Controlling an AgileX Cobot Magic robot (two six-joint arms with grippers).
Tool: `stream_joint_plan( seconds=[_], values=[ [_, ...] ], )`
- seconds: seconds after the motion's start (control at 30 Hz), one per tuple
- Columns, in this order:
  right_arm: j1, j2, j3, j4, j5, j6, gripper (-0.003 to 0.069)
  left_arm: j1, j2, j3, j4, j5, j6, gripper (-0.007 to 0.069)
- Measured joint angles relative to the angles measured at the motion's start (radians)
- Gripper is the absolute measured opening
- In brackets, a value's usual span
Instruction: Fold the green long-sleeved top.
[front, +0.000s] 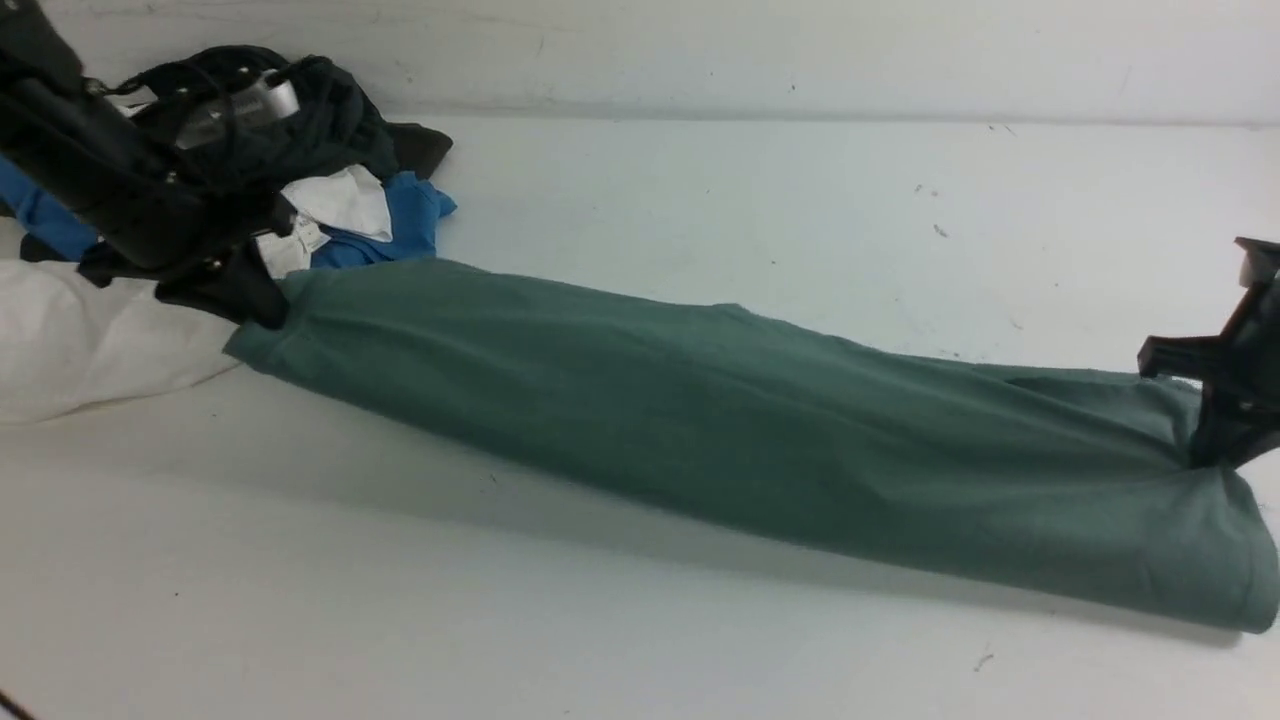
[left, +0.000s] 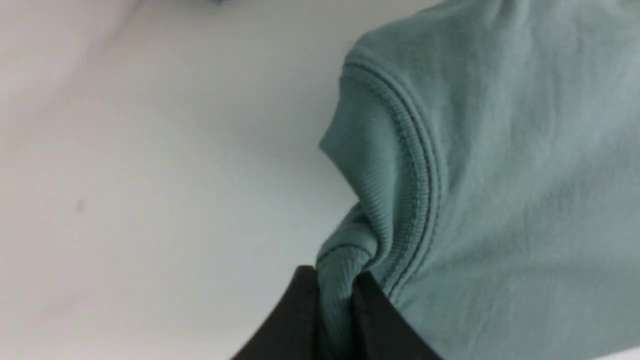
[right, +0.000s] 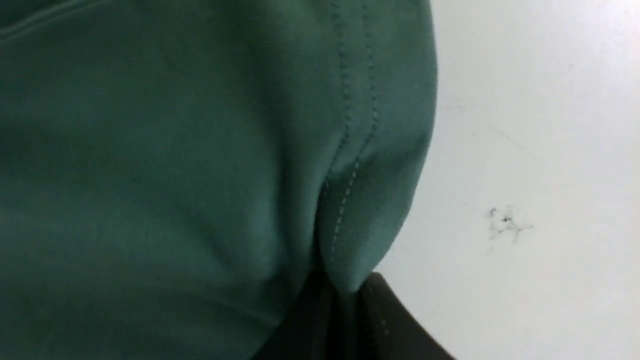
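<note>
The green long-sleeved top (front: 720, 420) hangs stretched in a long band between my two grippers, sagging toward the white table. My left gripper (front: 255, 300) is shut on its left end; in the left wrist view the black fingers (left: 295, 320) pinch a ribbed, double-stitched edge of the top (left: 500, 175). My right gripper (front: 1215, 450) is shut on the right end; in the right wrist view the black fingers (right: 385, 320) pinch a stitched hem of the top (right: 175, 175). The chest logo and neck tag are hidden.
A pile of other clothes lies at the back left: a dark charcoal garment (front: 290, 120), a blue shirt (front: 400, 225) and a white shirt (front: 90, 340). The white table (front: 700, 200) ends at a back wall. Small marks dot the table (right: 505, 222).
</note>
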Motion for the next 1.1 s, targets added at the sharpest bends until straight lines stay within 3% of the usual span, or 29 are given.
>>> stream_joint_plan(
  seconds=[0.03,0.3,0.47,0.7,0.77,0.83,0.87,0.9,1.07,1.1],
  values=[
    [0.000,-0.002,0.000,0.002,0.000,0.000,0.0067,0.008,-0.016,0.020,0.000,0.001,0.007,0.0027],
    [-0.007,-0.059,0.000,0.014,0.002,-0.004,0.0363,0.069,-0.278,0.217,-0.002,-0.004,0.017,0.0027],
    [-0.007,-0.158,0.031,0.057,0.003,-0.067,0.0419,0.068,-0.360,0.267,-0.006,-0.005,-0.026,0.0027],
    [-0.008,-0.401,0.204,0.100,0.010,-0.141,0.0367,-0.018,-0.486,0.285,-0.151,-0.005,-0.082,0.0024],
    [-0.008,-0.513,0.296,0.100,0.017,-0.148,0.0320,-0.151,-0.496,0.285,-0.278,-0.044,-0.086,0.0024],
    [-0.008,-0.562,0.334,0.100,0.019,-0.151,0.0293,-0.263,-0.479,0.285,-0.322,-0.110,-0.086,0.0024],
    [-0.009,-0.567,0.338,0.100,0.019,-0.153,0.0286,-0.263,-0.476,0.285,-0.325,-0.110,-0.086,0.0024],
    [-0.009,-0.598,0.360,0.100,0.020,-0.163,0.0255,-0.356,-0.450,0.284,-0.346,-0.161,-0.086,0.0024],
    [-0.009,-0.668,0.386,0.113,0.023,-0.183,0.0140,-0.563,-0.317,0.231,-0.389,-0.275,-0.086,0.0024],
    [-0.009,-0.692,0.387,0.122,0.023,-0.189,0.0090,-0.628,-0.246,0.174,-0.400,-0.295,-0.086,0.0024]
  ],
)
